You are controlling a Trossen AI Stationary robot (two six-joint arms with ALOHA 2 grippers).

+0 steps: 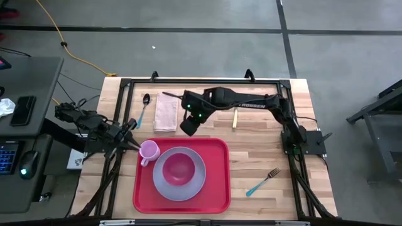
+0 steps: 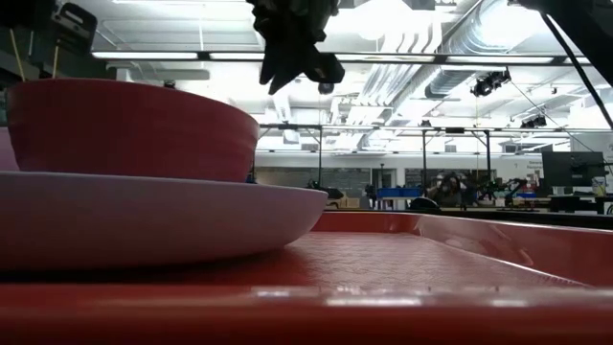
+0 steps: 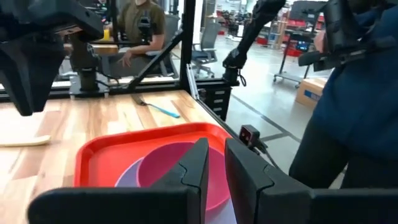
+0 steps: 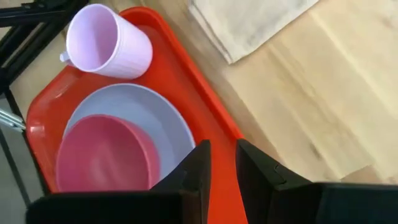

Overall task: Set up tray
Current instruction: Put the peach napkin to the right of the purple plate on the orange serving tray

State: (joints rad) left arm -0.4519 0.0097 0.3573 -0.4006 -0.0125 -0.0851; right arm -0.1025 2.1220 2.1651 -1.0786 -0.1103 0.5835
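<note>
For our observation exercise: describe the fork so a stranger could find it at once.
Start at the red tray in the table's middle. On the bare wood to its right lies the fork, alone and slanted. Its tines set it apart from the spoon beyond the tray.

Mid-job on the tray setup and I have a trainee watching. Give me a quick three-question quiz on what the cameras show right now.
1. True or false: the pink bowl sits on the grey plate, and both are on the red tray.
2. Which item is already on the tray? A) fork B) spoon C) pink cup D) napkin
3. Fill in: the right gripper hangs just beyond the tray's far rim, beside the ____.

Key
1. True.
2. C. The cup stands at the tray's far left corner, near the left gripper; the fork, spoon and napkin lie on the bare table.
3. Napkin.
</note>
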